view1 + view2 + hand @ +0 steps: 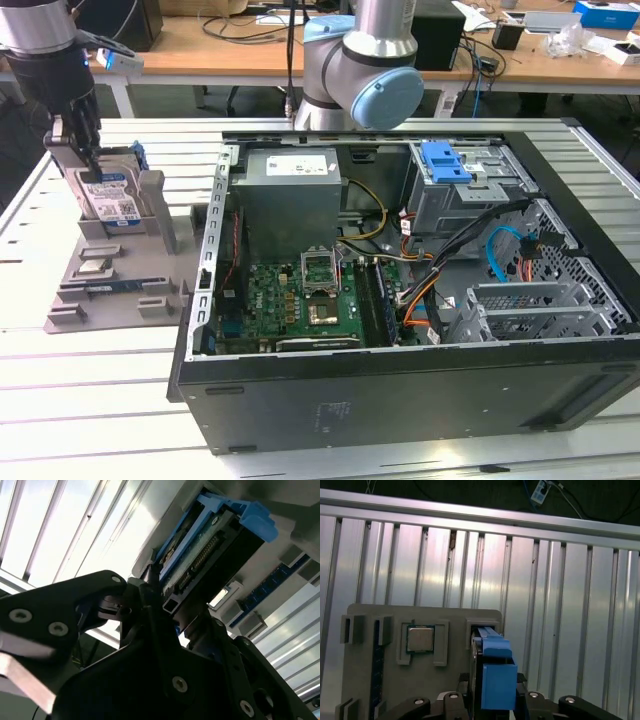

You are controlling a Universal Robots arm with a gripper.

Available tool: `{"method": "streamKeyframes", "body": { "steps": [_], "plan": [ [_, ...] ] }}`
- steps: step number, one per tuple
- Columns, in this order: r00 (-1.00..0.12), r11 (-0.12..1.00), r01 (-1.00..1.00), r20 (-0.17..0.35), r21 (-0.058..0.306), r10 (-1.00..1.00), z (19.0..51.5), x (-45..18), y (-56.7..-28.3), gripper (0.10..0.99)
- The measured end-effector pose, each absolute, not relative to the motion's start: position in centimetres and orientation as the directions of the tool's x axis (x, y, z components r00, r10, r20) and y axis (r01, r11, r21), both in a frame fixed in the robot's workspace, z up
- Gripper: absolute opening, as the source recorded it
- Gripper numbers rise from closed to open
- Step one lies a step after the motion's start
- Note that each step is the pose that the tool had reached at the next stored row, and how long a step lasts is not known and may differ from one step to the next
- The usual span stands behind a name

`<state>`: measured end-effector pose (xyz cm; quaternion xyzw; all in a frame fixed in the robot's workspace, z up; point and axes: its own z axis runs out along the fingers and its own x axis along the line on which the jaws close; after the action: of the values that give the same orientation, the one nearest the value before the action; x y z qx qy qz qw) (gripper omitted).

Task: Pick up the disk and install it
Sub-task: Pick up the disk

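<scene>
Exterior view: the arm stands over the grey holder (110, 270) at the exterior view's left side of the worktop (100, 400), and the claw (78, 160) is down at the top edge of the disk (112, 200). The disk stands upright on its edge in a slot of this holder, w/ the label facing outward. It seems that this pose is chosen so that the upper edge is free and can be taken from above (a flat-lying disk would give no such edge). The holder's posts are at both sides of the disk, probably to keep it from tipping.

In the first wrist view the blue rail of the disk (497, 680) runs up the middle between the two black halves of the claw (495, 702), so the claw is centred over the disk. Whether it is already closed on the disk or only sits around it, one cannot tell. A small square chip (420, 638) lies in another pocket of the holder (390, 680), i.e. each part has its own seat.

In the second wrist view the connector end of the disk (210, 545) is visible.

The open PC case (400, 390) lies right beside the holder, at the exterior view's right. Its metal drive cage (450, 205) w/ a blue latch (447, 162) on top holds no disk as far as visible, so installing is judged not yet done.
</scene>
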<state>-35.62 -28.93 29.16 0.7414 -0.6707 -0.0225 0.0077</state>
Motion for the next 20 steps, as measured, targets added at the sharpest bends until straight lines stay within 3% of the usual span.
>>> {"method": "streamKeyframes", "body": {
  "steps": [13,20],
  "plan": [
    [0.094,-0.095,-0.995,-0.024,0.041,-0.995,29.1,-35.62,-28.92,0.369],
    [-0.05,0.049,-0.998,-0.023,0.041,-0.998,29.1,-35.62,-28.92,0.369]
  ]
}}
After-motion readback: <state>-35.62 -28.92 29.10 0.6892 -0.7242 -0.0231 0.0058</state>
